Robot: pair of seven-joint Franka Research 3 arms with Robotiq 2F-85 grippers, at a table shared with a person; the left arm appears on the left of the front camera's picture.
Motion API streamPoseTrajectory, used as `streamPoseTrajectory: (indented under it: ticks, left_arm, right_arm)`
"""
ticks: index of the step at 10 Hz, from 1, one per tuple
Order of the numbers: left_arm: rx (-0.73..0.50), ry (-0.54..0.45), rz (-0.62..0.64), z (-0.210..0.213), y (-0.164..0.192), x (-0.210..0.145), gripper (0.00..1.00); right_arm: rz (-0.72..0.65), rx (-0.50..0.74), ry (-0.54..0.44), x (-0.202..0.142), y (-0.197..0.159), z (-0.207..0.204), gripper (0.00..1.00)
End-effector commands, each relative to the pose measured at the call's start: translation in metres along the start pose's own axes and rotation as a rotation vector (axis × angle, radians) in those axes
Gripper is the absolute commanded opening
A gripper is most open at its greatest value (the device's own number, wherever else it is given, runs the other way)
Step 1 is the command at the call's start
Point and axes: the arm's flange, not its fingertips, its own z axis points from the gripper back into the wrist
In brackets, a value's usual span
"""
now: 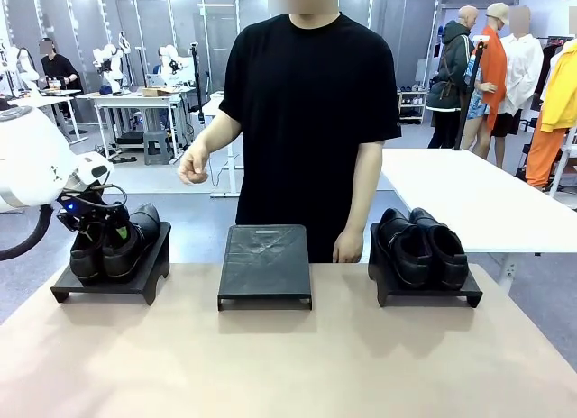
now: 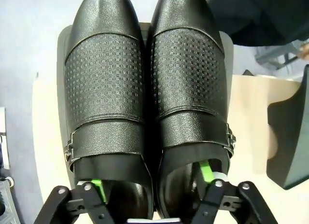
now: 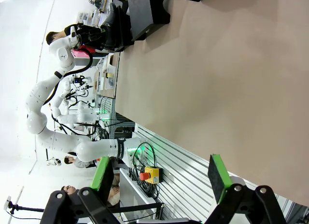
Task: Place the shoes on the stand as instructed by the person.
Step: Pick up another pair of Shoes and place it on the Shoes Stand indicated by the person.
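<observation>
The left end effector (image 1: 90, 222) is hovering at the heel end of the buckled pair (image 1: 115, 242), which is sitting side by side on the left stand (image 1: 113, 281) at the robot's left end of the tabletop (image 1: 288, 364). In the left wrist view its jaws are standing wide, one green-padded finger (image 2: 98, 190) dipping into the collar of one shoe and the other finger (image 2: 206, 172) into the collar of its mate; whether the pads are touching the leather is hard to say from this angle, so I would judge the pair as released rather than gripped. The second pair (image 1: 424, 247) is resting on the right stand (image 1: 428, 292), and the middle stand (image 1: 265, 265) is lying bare between them. The person (image 1: 311, 121) is standing at the far edge, one hand (image 1: 193, 166) raised and the other hand (image 1: 348, 247) resting near the middle stand.

The step in hand looks like letting go and clearing off. To do that well, the fingers should be lifting straight up out of the collars before any sideways travel, or a pad may be catching a collar rim and dragging a shoe off the sloped stand.

The left stand is sitting close to the tabletop's left and far edges, so room lies upward and toward the robot. The right end effector (image 3: 159, 178) is waiting wide open and empty, well clear over the bare near side of the tabletop.
</observation>
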Motion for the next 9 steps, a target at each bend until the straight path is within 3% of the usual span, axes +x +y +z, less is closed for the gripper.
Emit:
streamPoseTrajectory:
  ticks: [1, 9]
  left_arm:
    - [-0.009, -0.008, -0.014, 0.0046, 0.0042, -0.0014, 1.00]
    - [-0.001, -0.004, -0.001, 0.0027, -0.0010, 0.0008, 1.00]
  right_arm:
    - [0.010, 0.015, -0.011, 0.0004, 0.0023, 0.0008, 1.00]
    - [0.010, 0.015, -0.011, 0.0004, 0.0023, 0.0008, 1.00]
